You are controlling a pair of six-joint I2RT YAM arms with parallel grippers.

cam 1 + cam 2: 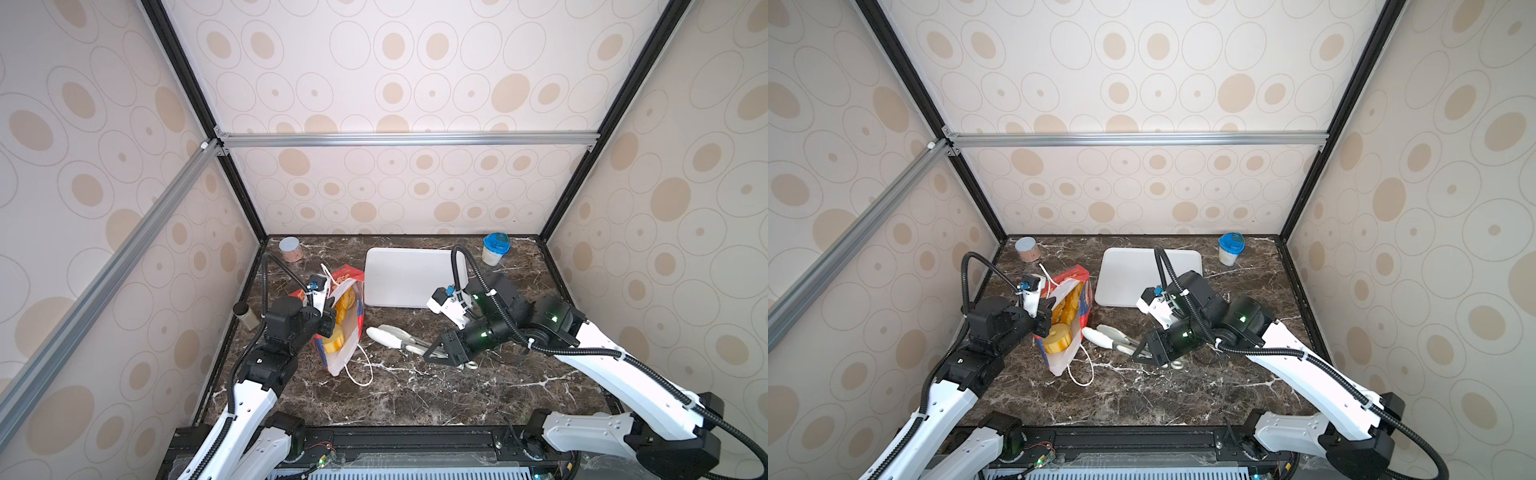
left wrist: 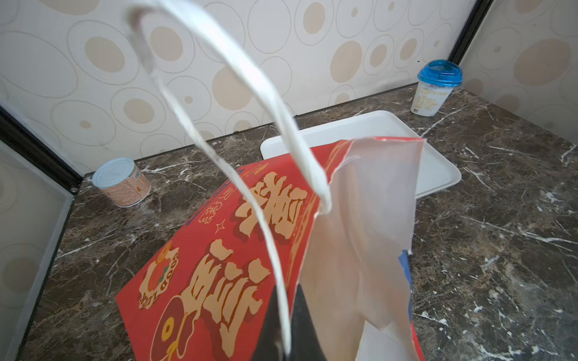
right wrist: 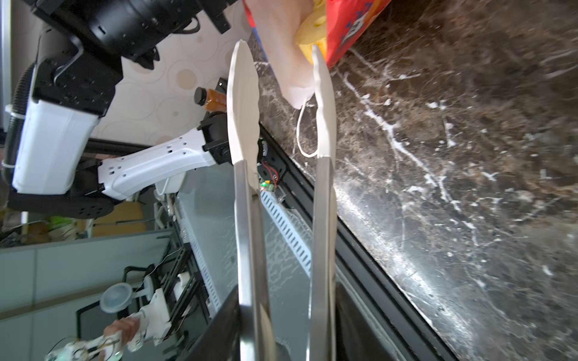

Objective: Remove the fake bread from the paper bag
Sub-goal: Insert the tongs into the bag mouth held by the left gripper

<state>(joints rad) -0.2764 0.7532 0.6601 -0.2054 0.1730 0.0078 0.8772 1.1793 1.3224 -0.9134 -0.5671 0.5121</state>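
Your counter [image 1: 415,395] looks like dark polished marble, glossy, with white veins. The paper bag [image 2: 219,250] is smooth printed red paper with a slight sheen outside and matt white inside. Its cord handles [image 2: 250,78] are matt white cord. The tongs [image 3: 247,234] have shiny bare-metal arms and matt white plastic tips. The tray [image 1: 407,278] is smooth white plastic. The fake bread [image 1: 332,340] looks like smooth yellow plastic, faintly glossy.

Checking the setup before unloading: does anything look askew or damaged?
The paper bag is tipped over, not upright, its mouth lifted open by the left gripper, shut on a cord handle. The rim beside that handle looks ragged, possibly torn. The other handle trails loose on the table.
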